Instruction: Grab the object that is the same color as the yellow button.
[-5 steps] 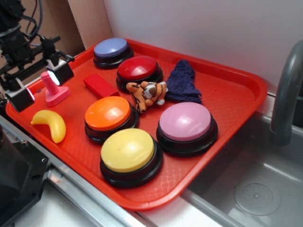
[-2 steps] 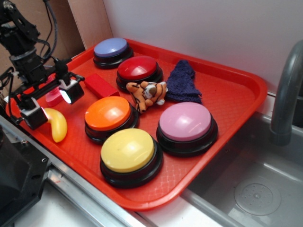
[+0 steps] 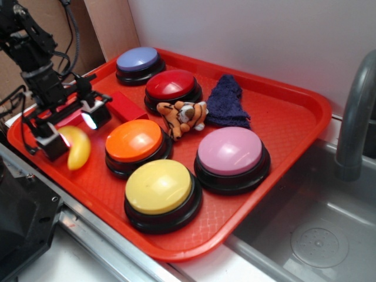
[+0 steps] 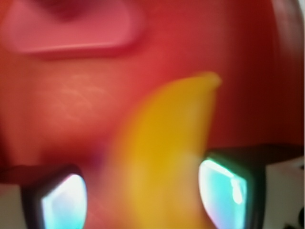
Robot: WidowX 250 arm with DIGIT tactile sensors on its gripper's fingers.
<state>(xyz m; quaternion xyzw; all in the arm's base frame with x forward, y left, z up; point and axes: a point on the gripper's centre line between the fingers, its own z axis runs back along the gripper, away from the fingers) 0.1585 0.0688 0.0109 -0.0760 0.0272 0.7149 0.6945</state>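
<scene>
On tray | banana: small, smooth, yellow, curved | pincer astride

Counted on tray:
- dome buttons, five: yellow button, orange button, pink button, red button, purple button
- toy banana, one
- plush tiger, one
- blue cloth, one
- red block, one

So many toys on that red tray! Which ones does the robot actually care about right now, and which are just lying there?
Part of the job:
- small yellow plastic banana
- big yellow dome button
- gripper, fingers open around the banana

Just lying about:
- orange button
- pink button
- red button
- blue button
- plush tiger
- dark blue cloth
- red block
</scene>
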